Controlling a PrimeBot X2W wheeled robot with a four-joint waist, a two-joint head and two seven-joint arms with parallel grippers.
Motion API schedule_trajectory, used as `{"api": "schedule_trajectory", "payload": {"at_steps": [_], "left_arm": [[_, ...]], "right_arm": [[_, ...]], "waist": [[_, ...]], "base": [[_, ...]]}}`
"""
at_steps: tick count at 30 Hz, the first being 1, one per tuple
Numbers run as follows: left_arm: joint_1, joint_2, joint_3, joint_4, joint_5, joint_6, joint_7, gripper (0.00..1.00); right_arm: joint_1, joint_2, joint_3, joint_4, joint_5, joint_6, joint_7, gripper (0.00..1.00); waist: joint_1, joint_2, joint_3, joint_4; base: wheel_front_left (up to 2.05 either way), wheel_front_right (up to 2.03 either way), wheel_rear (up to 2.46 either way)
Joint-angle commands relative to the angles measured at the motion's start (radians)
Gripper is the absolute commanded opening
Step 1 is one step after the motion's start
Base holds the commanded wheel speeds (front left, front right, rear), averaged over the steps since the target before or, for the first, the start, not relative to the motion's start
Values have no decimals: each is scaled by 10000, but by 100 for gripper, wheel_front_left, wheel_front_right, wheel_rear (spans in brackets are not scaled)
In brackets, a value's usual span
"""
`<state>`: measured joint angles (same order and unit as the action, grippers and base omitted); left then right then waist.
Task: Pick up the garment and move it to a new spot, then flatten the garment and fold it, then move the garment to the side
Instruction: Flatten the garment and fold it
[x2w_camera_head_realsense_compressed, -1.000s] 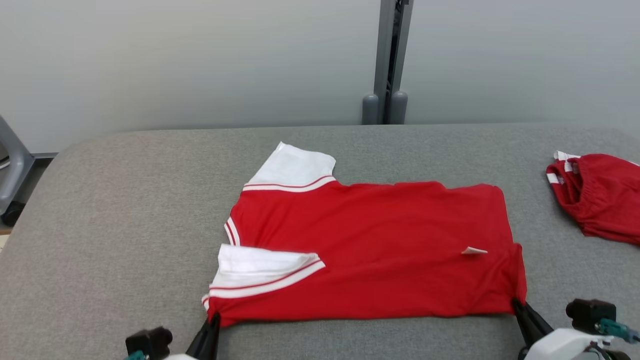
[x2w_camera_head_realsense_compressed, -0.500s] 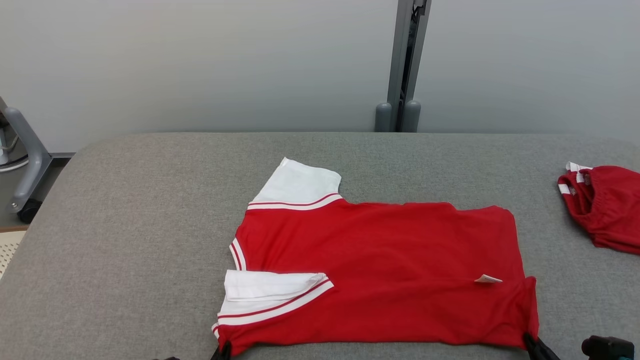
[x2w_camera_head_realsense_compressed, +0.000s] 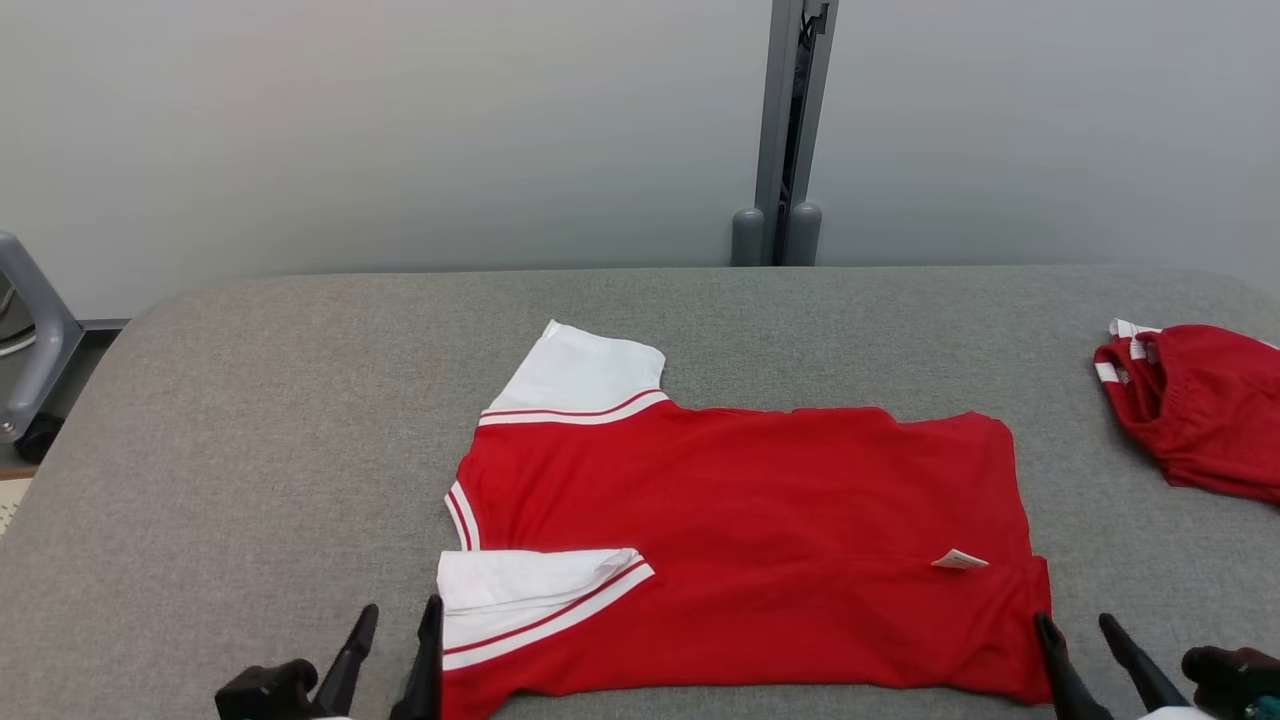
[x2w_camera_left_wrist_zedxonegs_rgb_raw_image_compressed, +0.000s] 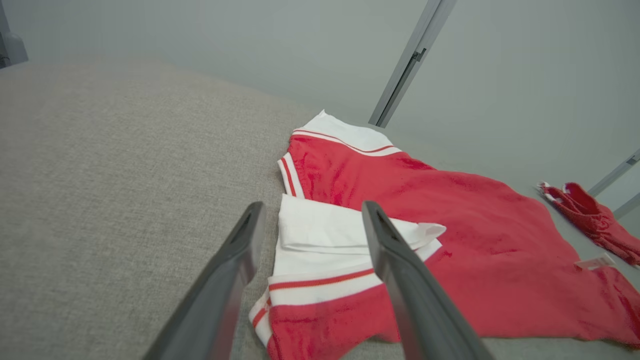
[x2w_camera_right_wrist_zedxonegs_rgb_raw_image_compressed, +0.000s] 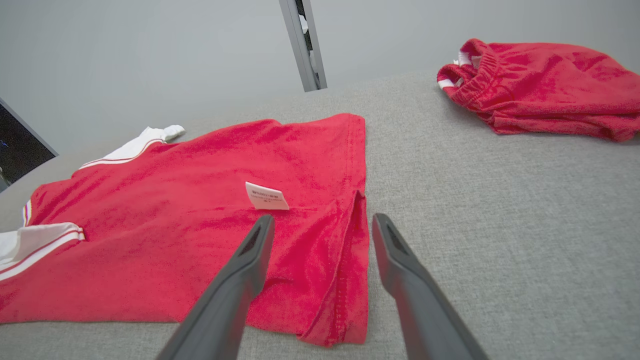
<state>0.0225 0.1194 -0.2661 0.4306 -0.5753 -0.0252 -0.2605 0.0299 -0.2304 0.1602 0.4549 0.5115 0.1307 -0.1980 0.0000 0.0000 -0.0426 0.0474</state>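
The garment (x2w_camera_head_realsense_compressed: 740, 540), a red shirt with white red-striped sleeves, lies folded lengthwise on the grey table (x2w_camera_head_realsense_compressed: 250, 430), collar end to the left. My left gripper (x2w_camera_head_realsense_compressed: 398, 615) stands open at its near left corner, by the folded white sleeve (x2w_camera_left_wrist_zedxonegs_rgb_raw_image_compressed: 330, 235), holding nothing. At the near right corner my right gripper (x2w_camera_head_realsense_compressed: 1078, 625) is open too, its fingers straddling the hem (x2w_camera_right_wrist_zedxonegs_rgb_raw_image_compressed: 350, 260) without gripping it. A small white tag (x2w_camera_right_wrist_zedxonegs_rgb_raw_image_compressed: 266, 196) lies on the red cloth just ahead of the right fingers.
A second red garment (x2w_camera_head_realsense_compressed: 1195, 410) lies bunched at the table's right edge. A grey post (x2w_camera_head_realsense_compressed: 785, 130) stands behind the table against the pale wall. A grey frame (x2w_camera_head_realsense_compressed: 30, 340) sits off the table's left end. Bare cloth surface extends left of the shirt.
Both grippers were shut on the shirt's near corners and have now opened, letting go of them. The shirt has settled flat. The head view shifted a little.
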Motion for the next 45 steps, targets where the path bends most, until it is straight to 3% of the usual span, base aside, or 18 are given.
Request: {"api": "schedule_trajectory", "payload": {"at_steps": [1, 8, 20, 32, 45], "left_arm": [[25, 28, 241, -275, 179, 28, -47, 100], [34, -18, 1202, -1224, 973, -90, -51, 100], [132, 261, 2380, -2010, 2454, 80, -54, 100], [767, 598, 2198, -2146, 2855, 170, 89, 100], [1112, 517, 2049, -2443, 2766, 380, 283, 100]], "right_arm": [[-29, 19, -210, -169, -159, 2, -118, 100], [17, 329, -874, -1033, -972, 2, -391, 100], [466, 926, -1413, -2715, -1915, 2, -603, 100], [1032, 1091, -1439, -3089, -2031, 2, -422, 100], [1003, 1113, -1339, -2914, -1975, 2, -397, 100]], "waist": [[0, 0, -5, 3], [0, 0, -43, 8], [0, 0, -252, -93], [0, 0, -299, -176], [0, 0, -270, -188]], "base": [[0, 0, 0], [0, 0, 0], [0, 0, 0], [0, 0, 0], [0, 0, 0]]}}
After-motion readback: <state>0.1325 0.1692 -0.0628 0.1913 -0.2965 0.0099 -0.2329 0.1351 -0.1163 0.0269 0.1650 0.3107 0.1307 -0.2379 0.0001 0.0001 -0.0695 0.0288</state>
